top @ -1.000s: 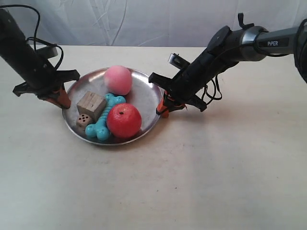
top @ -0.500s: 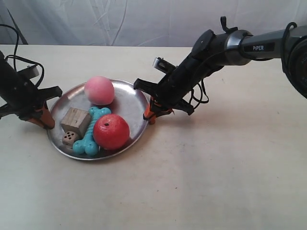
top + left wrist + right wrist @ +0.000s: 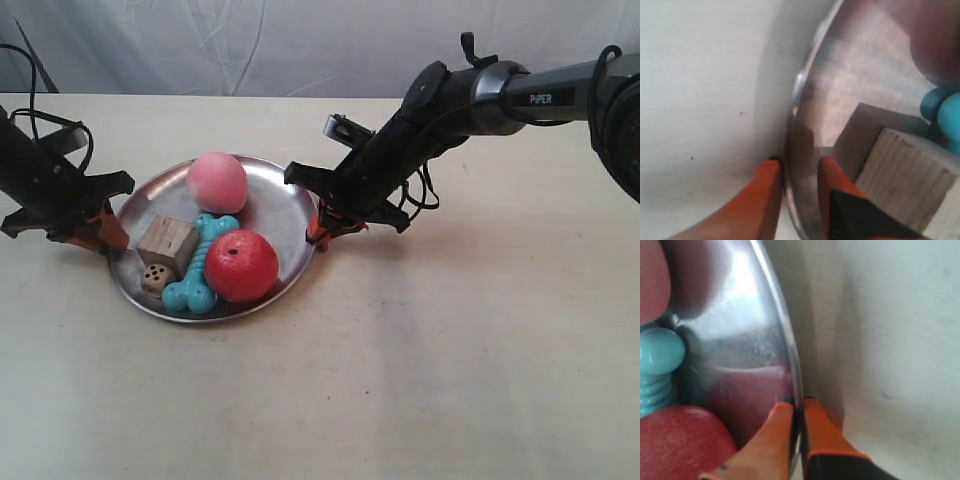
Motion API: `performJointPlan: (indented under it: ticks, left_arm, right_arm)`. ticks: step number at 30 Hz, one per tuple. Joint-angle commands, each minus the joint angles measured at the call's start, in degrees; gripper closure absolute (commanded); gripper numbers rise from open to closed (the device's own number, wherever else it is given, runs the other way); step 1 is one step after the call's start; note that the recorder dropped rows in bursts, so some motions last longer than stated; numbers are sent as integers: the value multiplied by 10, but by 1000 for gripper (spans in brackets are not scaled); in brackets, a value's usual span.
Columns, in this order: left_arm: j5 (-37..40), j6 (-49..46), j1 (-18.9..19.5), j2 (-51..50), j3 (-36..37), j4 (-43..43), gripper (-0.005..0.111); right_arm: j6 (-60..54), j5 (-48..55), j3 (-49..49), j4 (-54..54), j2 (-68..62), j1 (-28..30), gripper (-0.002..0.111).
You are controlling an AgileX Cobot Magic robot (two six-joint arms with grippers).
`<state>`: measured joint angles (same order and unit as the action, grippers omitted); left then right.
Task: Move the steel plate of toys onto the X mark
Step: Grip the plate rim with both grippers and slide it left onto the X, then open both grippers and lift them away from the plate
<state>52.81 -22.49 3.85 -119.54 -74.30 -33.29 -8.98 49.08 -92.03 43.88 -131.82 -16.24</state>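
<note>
Exterior view: the plate (image 3: 290, 212) is left of centre on the desk (image 3: 450, 380); I cannot tell if it is lifted. My left hand (image 3: 100, 232) is open around the rim by the cube (image 3: 167, 244), and my right hand (image 3: 320, 232) pinches the opposite rim. I judge only my right hand still grips the plate. Count: one plate and five toys, namely the pink ball (image 3: 217, 182), red ball (image 3: 241, 265), bone (image 3: 200, 270), cube and die (image 3: 154, 279). No X mark shows.

Left wrist view: the hand is partly open, with the rim between two orange fingers (image 3: 765, 200).

Right wrist view: a narrow pinch on the rim, two fingers (image 3: 775, 440).
</note>
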Motion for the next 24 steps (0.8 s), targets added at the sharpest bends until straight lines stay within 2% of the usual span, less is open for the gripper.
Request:
performJointPlan:
  ticks: [1,24]
  left_arm:
    - [-13,-4,-1,8,1,-11,70]
    - [-27,-4,-1,10,1,16,68]
  right_arm:
    - [-13,-10,-4,-11,6,-3,108]
    - [-13,-38,-4,-36,6,-3,108]
